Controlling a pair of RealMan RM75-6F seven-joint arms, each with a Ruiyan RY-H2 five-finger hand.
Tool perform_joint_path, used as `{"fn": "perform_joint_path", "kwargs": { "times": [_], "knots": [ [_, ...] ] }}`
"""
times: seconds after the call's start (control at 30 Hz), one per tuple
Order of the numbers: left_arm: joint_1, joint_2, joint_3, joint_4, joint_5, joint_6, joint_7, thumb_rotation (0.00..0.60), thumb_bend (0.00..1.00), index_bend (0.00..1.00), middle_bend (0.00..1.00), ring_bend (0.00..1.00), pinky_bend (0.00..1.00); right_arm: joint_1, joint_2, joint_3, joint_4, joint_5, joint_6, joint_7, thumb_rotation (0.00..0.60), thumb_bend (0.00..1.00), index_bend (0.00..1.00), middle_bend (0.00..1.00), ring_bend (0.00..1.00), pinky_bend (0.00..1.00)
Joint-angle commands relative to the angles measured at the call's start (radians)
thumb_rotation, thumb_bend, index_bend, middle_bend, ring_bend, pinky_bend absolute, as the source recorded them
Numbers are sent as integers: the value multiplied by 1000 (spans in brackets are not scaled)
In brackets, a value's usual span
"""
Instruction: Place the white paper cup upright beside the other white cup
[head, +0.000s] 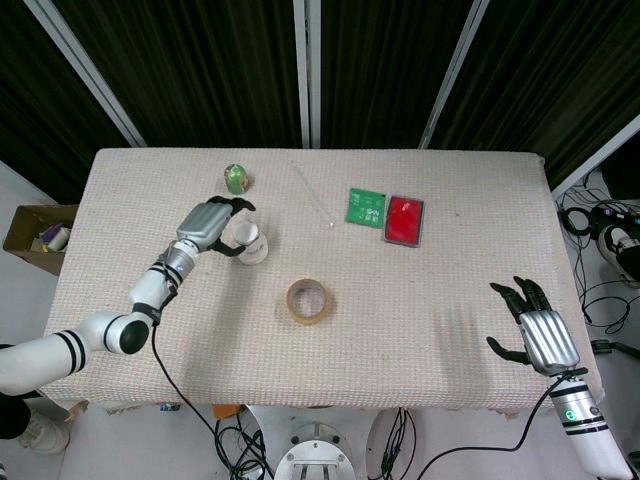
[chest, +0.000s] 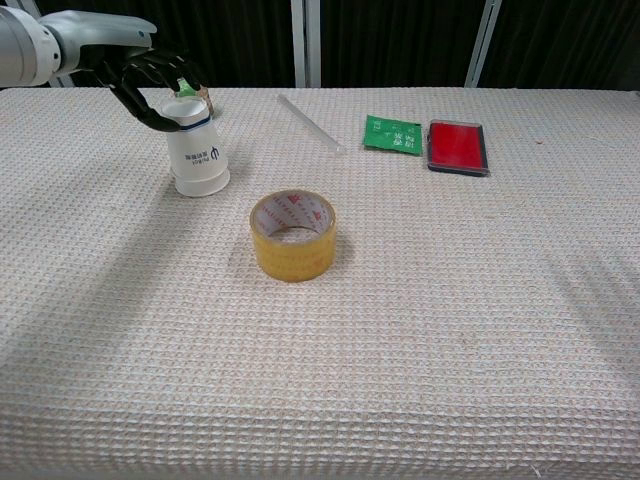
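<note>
On table (head: 450, 300), left-rear: cup (chest: 197, 150), standing mouth-down, clasped near its top by left hand (chest: 150, 80). Only one white cup discernible. Advice: turn gently, avoid crushing, clear tape (chest: 292, 235). At right edge: right hand (head: 535, 330), fingers spread, holding nothing.

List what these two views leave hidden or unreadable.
- Second white cup: neither view shows one apart from the white paper cup, which stands mouth down.
- Left hand: the dark fingers lie around the cup's base; a firm grip can't be confirmed.
- Right hand: outside the chest view.
- Green packet: print too small to read.
- Small green object: mostly hidden behind the cup and hand in the chest view.
</note>
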Motion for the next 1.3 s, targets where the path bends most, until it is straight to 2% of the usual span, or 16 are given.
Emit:
{"fn": "perform_joint_path", "kwargs": {
  "times": [0.03,0.47,1.1,1.3],
  "knots": [
    [-9,0,8,-3,-17,-5,10,600,264,237,166,167,122,1,0,0,2,1,-2,1,600,179,134,208,0,49],
    [-44,24,28,-34,-70,-16,39,600,310,269,167,167,122,1,2,0,11,3,-1,15,600,179,134,208,0,50],
    [-78,49,68,-51,-128,-11,78,600,319,300,171,167,122,-4,5,2,17,5,8,22,600,179,135,208,0,50],
    [-86,45,71,-38,-152,-5,81,600,326,361,184,167,122,-4,4,1,18,7,6,23,600,178,134,208,0,50]
  ]
}}
